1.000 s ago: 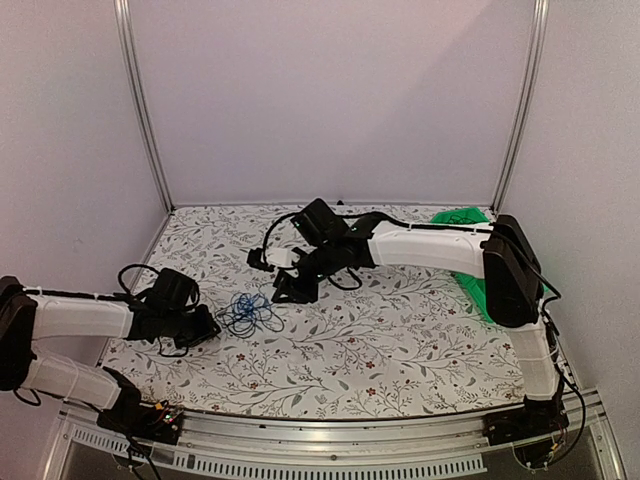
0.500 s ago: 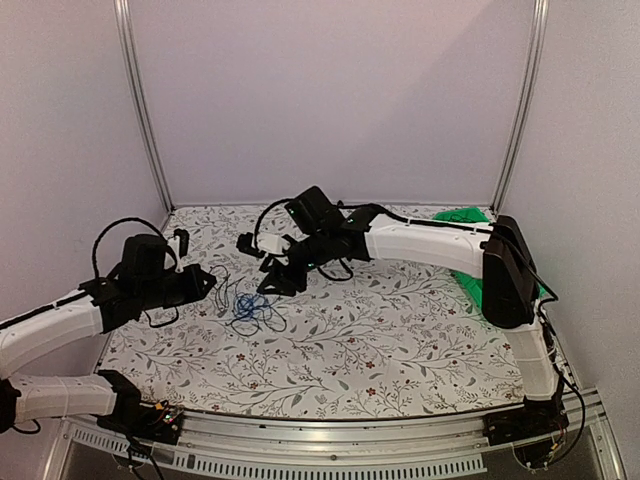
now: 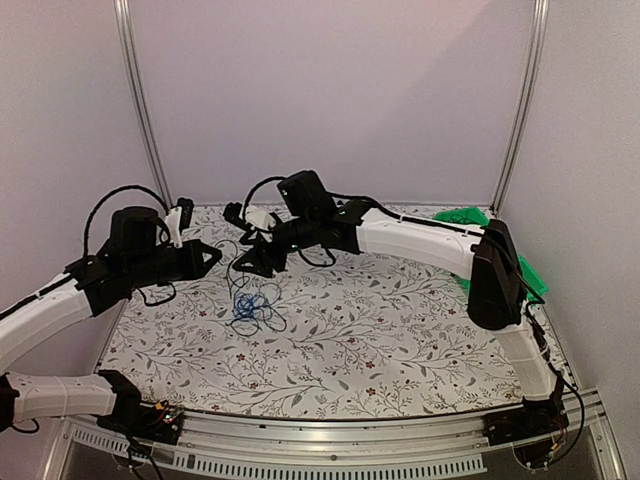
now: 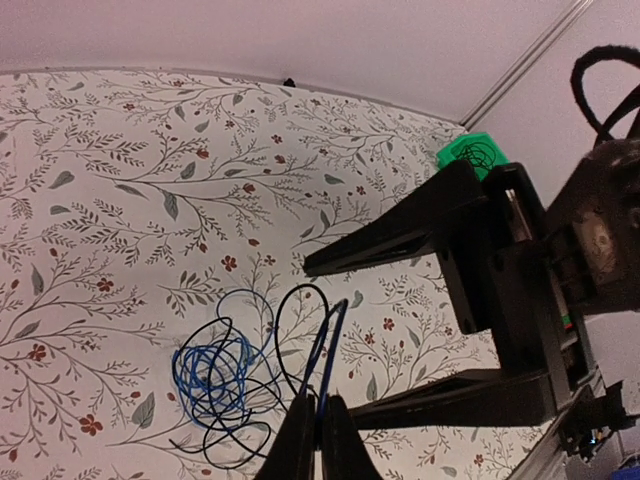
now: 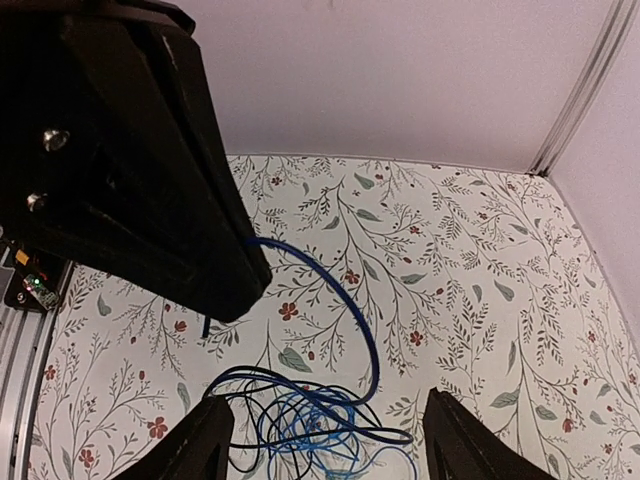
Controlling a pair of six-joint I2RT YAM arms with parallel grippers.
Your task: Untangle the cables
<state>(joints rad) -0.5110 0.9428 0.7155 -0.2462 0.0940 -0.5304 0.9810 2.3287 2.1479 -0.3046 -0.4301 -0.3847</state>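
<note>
The cables (image 3: 249, 304) lie as a small blue and black tangle on the flowered table (image 3: 400, 340), left of centre. My left gripper (image 3: 208, 256) hangs above and left of the tangle. In the left wrist view it (image 4: 320, 405) is shut on a loop of blue and black strand (image 4: 330, 340) rising from the tangle (image 4: 212, 378). My right gripper (image 3: 244, 264) hovers just behind the tangle and close to the left one. In the right wrist view it (image 5: 325, 400) stands open above the tangle (image 5: 310, 425), loops of strand between its fingers (image 5: 205, 445). A blue arc (image 5: 362, 315) runs up to the left gripper (image 5: 130, 150).
A green object (image 3: 462, 216) lies at the back right corner, more green (image 3: 530, 280) behind the right arm's elbow. Metal frame posts (image 3: 140, 110) stand at the back corners. The rail (image 3: 330, 425) runs along the near edge.
My left gripper shut on a strand, then rose and moved back, pulling a loop up from the tangle. My right gripper moved left and back, and its jaws opened wider.
</note>
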